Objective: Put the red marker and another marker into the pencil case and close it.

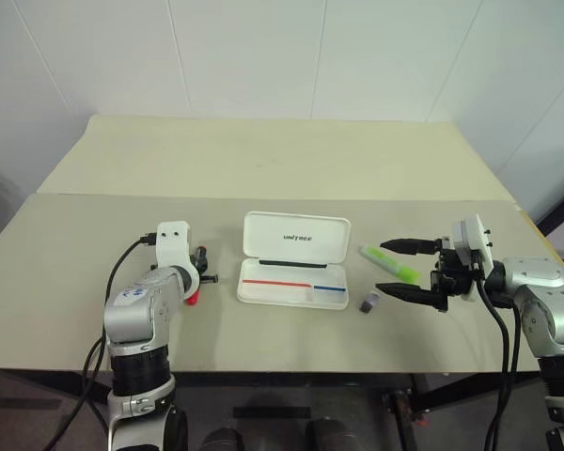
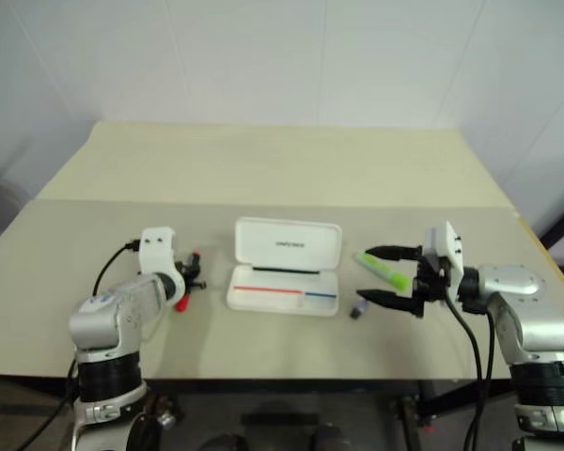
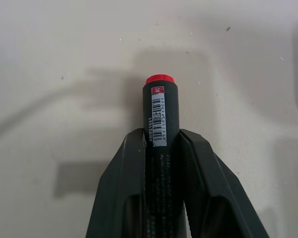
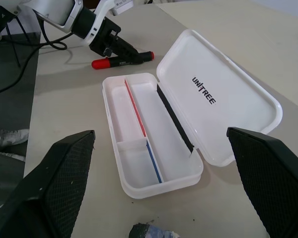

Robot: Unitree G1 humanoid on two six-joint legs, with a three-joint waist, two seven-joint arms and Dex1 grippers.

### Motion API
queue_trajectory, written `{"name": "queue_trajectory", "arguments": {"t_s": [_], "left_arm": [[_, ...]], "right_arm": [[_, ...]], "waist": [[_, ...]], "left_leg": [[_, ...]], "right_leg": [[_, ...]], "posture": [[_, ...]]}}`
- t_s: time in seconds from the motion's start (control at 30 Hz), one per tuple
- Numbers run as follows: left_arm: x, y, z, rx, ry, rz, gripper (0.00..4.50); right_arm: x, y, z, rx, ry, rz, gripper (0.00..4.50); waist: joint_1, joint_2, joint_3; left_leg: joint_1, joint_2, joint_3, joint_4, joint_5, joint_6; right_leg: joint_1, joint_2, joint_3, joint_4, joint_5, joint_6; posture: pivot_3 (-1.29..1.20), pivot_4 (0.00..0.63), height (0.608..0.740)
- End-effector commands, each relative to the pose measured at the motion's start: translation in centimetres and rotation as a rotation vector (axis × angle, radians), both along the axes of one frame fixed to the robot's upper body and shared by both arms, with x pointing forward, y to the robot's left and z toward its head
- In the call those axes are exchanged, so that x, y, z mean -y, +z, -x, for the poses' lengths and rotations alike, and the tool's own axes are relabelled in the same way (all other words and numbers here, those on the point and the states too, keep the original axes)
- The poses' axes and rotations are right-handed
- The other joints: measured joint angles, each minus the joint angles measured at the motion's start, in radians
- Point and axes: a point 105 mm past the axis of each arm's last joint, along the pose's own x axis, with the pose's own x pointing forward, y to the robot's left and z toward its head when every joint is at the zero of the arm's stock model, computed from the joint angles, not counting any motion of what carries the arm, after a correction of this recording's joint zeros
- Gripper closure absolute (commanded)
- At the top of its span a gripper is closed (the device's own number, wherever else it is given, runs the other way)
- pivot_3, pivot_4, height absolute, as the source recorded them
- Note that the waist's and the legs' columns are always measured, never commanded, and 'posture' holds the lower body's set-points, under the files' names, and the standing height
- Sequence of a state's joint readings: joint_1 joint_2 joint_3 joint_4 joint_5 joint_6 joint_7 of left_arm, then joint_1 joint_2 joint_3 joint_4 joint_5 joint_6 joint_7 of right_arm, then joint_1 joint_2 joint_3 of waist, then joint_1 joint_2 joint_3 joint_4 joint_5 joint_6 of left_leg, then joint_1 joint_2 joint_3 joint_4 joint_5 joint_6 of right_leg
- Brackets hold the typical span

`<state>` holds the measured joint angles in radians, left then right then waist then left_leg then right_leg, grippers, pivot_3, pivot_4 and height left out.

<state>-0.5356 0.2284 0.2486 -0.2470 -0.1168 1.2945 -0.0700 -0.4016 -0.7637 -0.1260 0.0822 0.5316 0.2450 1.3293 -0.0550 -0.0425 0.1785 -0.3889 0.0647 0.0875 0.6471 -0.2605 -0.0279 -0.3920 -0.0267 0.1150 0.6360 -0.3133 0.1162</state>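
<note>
gripping the red marker (image 3: 159, 114) is the step in hand: the left pincer (image 3: 161, 148) has its two black fingers pressed against the black barrel, one on each side, with the marker lying on the worktop (image 1: 282, 178) to the left of the pencil case (image 1: 294, 261). to do this well, the grip should be firm and square across the barrel before any lift, so the marker neither rolls nor swings. its long axis runs along the pincer's own line, the red end pointing away from the wrist. from the right wrist view it lies flat, roughly crosswise to the case's length, a red tip at each end.

the case sits open, lid back, tray unfilled. the light-green marker (image 1: 389, 263) lies just right of it, between the widely spread fingers of the right pincer (image 1: 406, 271), which grips nothing. a small dark stub (image 1: 370, 302) rests nearby.
</note>
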Motion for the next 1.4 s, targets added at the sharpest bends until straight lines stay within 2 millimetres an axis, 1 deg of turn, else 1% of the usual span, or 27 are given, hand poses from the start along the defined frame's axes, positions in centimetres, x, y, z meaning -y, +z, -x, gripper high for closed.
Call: {"name": "queue_trajectory", "arguments": {"t_s": [0.03,0.23,0.33,0.47,0.53,0.63,0.67,0.87,1.0,1.17,1.3,1.4], "left_arm": [[1.4,4.0,-0.3,0.138,-0.206,-0.053,3.9],[1.0,8.2,0.7,0.247,-0.48,-0.178,3.9],[1.4,9.8,1.4,0.299,-0.636,-0.216,3.9],[4.0,11.6,2.6,0.366,-0.896,-0.228,3.9],[5.4,11.9,3.2,0.373,-1.011,-0.22,3.9],[8.3,11.7,4.4,0.355,-1.238,-0.227,3.9],[8.9,11.5,4.6,0.346,-1.285,-0.234,3.9],[12.1,10.0,4.0,0.304,-1.482,-0.282,3.9],[13.6,8.4,2.4,0.266,-1.533,-0.335,3.9],[15.6,7.1,-0.3,0.258,-1.517,-0.401,3.9],[17.2,6.5,-0.4,0.249,-1.573,-0.4,3.9],[17.7,6.1,-0.3,0.243,-1.595,-0.401,3.9]], "right_arm": [[0.5,1.5,0.1,0.055,-0.015,0.008,0.0],[0.6,1.5,0.1,0.053,-0.014,0.007,0.0],[0.5,1.5,0.1,0.056,-0.013,0.002,0.0],[0.6,1.4,0.0,0.059,-0.02,0.001,0.0],[0.5,1.4,0.0,0.061,-0.021,0.0,0.0],[0.5,1.6,-0.1,0.07,-0.025,-0.003,0.0],[0.5,1.6,-0.1,0.072,-0.027,-0.004,0.0],[0.8,1.5,0.4,0.085,-0.054,-0.011,0.0],[1.2,1.2,1.0,0.087,-0.085,-0.014,0.0],[1.4,0.9,1.6,0.088,-0.121,-0.019,0.0],[1.6,0.7,2.1,0.088,-0.146,-0.024,0.0],[1.7,0.6,2.3,0.088,-0.161,-0.024,0.0]], "waist": [[-0.001,-0.001,0.001],[-0.002,0.0,0.001],[0.0,0.0,0.001],[0.012,0.001,0.002],[0.015,0.001,0.002],[0.018,0.001,0.002],[0.02,0.002,0.002],[0.026,0.006,0.005],[0.026,0.01,0.008],[0.026,0.01,0.008],[0.026,0.01,0.008],[0.027,0.01,0.008]], "left_leg": [[-0.001,0.0,0.0,0.0,0.0,0.0],[-0.002,0.002,0.001,-0.007,-0.004,-0.003],[-0.002,0.002,0.003,-0.013,-0.004,-0.003],[-0.003,0.002,0.003,-0.015,-0.004,-0.003],[-0.003,0.002,0.004,-0.014,-0.004,-0.002],[-0.003,0.002,0.004,-0.013,-0.005,-0.001],[-0.004,0.002,0.004,-0.013,-0.005,-0.001],[-0.004,0.002,0.004,-0.009,-0.005,-0.001],[-0.006,0.002,0.004,-0.002,-0.006,0.001],[-0.011,0.001,0.003,0.003,-0.008,0.004],[-0.015,0.001,0.003,0.003,-0.008,0.004],[-0.019,0.001,0.004,0.002,-0.008,0.004]], "right_leg": [[0.0,0.0,0.0,-0.001,0.0,0.0],[-0.002,0.0,-0.002,-0.008,-0.001,-0.002],[-0.004,0.0,-0.002,-0.011,-0.002,-0.003],[-0.004,0.0,-0.003,-0.014,-0.003,-0.003],[-0.004,0.0,-0.002,-0.014,-0.003,-0.003],[-0.004,0.0,-0.001,-0.014,-0.003,-0.003],[-0.004,0.0,-0.001,-0.014,-0.003,-0.003],[-0.004,0.001,-0.001,-0.011,-0.004,-0.002],[-0.004,0.001,0.0,-0.009,-0.004,0.0],[-0.006,0.001,0.001,-0.009,-0.003,0.003],[-0.011,0.001,0.002,-0.009,-0.003,0.003],[-0.016,0.001,0.002,-0.008,-0.003,0.004]], "posture": [[0.0,0.15,0.74],[0.0,0.15,0.74],[0.0,0.15,0.74],[0.0,0.15,0.74],[0.0,0.15,0.74],[0.0,0.15,0.74],[0.0,0.15,0.74],[0.0,0.15,0.74],[0.0,0.15,0.74],[0.0,0.15,0.74],[0.0,0.15,0.74],[0.0,0.15,0.74]]}}
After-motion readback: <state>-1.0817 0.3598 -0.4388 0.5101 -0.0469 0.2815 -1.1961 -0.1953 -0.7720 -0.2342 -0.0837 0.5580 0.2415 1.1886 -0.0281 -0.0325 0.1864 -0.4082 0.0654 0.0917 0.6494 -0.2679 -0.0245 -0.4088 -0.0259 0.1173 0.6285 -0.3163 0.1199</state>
